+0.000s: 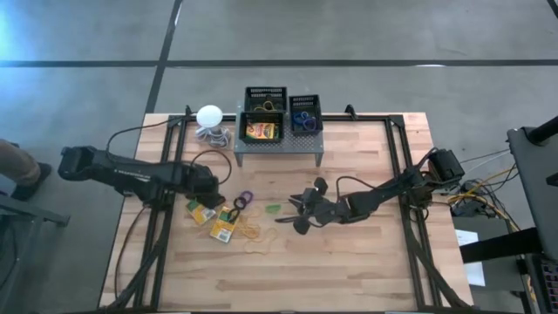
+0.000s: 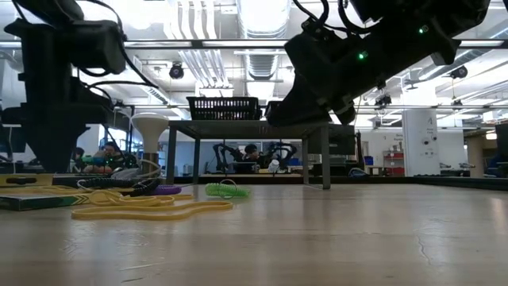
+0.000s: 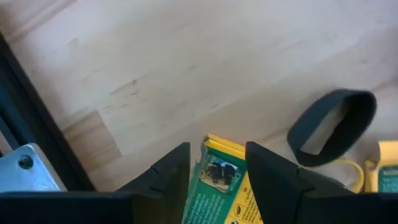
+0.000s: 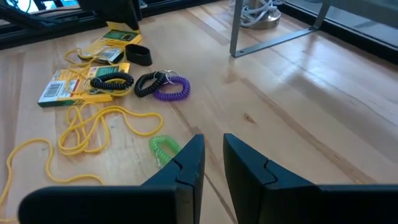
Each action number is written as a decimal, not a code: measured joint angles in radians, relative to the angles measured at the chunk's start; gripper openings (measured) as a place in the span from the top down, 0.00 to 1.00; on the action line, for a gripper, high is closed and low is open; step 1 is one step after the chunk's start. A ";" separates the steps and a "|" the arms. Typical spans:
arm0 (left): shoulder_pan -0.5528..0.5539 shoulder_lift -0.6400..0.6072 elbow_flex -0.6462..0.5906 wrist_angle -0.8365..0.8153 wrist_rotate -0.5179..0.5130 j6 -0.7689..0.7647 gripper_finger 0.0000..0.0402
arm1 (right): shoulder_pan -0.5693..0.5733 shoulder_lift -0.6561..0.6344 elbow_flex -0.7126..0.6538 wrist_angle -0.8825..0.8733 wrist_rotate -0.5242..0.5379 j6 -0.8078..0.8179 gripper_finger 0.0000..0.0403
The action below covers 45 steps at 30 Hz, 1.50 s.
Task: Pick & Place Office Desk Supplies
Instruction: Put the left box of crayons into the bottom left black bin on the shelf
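Desk supplies scattered on the table (image 1: 349,262), both grippers low over it

Three flat boxes can be counted: two yellow-and-green ones loose on the table (image 1: 202,212) (image 1: 224,229), and a third (image 1: 261,131) sitting in the left mesh tray (image 1: 265,94). Three black mesh trays are seen on the grey stand (image 1: 277,150); the right one (image 1: 305,105) is holding blue rings (image 1: 302,120). A purple ring (image 4: 171,89), two dark rings (image 4: 112,81) (image 4: 147,82) and a green ring (image 4: 163,148) are laid out near the yellow rubber bands (image 4: 93,130). The left gripper (image 3: 217,171) is set with its fingers spread either side of a flat box (image 3: 219,186). The right gripper (image 4: 211,158) is kept just beside the green ring, fingers close together with a narrow gap, pinching nothing. Box print can't be read
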 joint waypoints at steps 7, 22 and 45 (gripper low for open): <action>0.084 0.076 0.000 -0.008 0.065 0.063 0.62 | 0.000 0.000 0.000 0.001 0.000 -0.037 0.86; 0.145 0.201 0.040 -0.053 0.151 0.214 0.96 | 0.000 0.000 0.000 0.002 0.000 -0.073 0.86; 0.016 0.179 0.491 -0.263 0.203 0.291 0.99 | -0.065 0.041 0.114 0.083 -0.318 -0.190 0.64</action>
